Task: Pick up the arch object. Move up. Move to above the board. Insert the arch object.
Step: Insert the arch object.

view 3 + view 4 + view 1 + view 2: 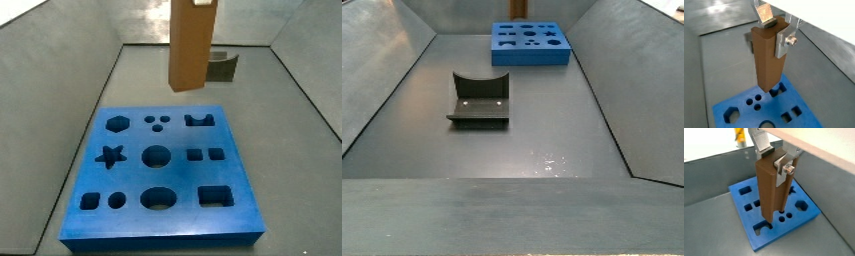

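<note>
The arch object is a tall orange-brown column, also seen in the other wrist view. My gripper is shut on its upper end, with one silver finger on each side. The column hangs upright above the blue board. Its lower end is clear of the board, near the arch cut-out at the board's far edge. In a side view only the column shows; the gripper is above the frame. The board shows in both wrist views and far back in a side view.
The dark fixture stands on the grey floor between the board and the near wall, and shows behind the column. Sloping grey walls enclose the floor on all sides. The board has hexagon, star, circle and square cut-outs.
</note>
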Robot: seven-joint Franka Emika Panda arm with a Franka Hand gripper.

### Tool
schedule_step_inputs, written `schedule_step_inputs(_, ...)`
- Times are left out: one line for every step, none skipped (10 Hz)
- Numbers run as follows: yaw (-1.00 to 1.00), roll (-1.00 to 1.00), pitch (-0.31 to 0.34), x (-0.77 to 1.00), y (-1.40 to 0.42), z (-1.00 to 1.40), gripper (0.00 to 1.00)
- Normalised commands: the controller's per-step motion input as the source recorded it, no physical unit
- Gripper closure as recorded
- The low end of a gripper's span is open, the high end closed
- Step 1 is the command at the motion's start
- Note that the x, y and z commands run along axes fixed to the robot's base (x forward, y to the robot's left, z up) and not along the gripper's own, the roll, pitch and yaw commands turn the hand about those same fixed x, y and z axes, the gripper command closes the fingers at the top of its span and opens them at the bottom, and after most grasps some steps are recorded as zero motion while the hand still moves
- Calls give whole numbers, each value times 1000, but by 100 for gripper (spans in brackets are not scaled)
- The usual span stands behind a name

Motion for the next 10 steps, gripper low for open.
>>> schedule_step_inputs(-1000,0,0,0,-31,-271,100)
schedule_step_inputs(-934,0,0,91,-46,-274,100)
schedule_step_inputs(-894,0,0,140,-54,-269,100)
schedule_step_inputs(-534,0,0,557,-54,-189,100)
schedule_step_inputs(-294,6,106,314,0,11,100)
schedule_step_inputs(0,0,-40,-49,0,0,100)
schedule_step_inputs(43,-33,-27,54,0,-249,100)
schedule_step_inputs(20,0,-13,217,0,-446,100)
schedule_step_inputs(0,0,-6,134,0,-471,100)
schedule_step_inputs(0,-26,-6,129,0,-429,100)
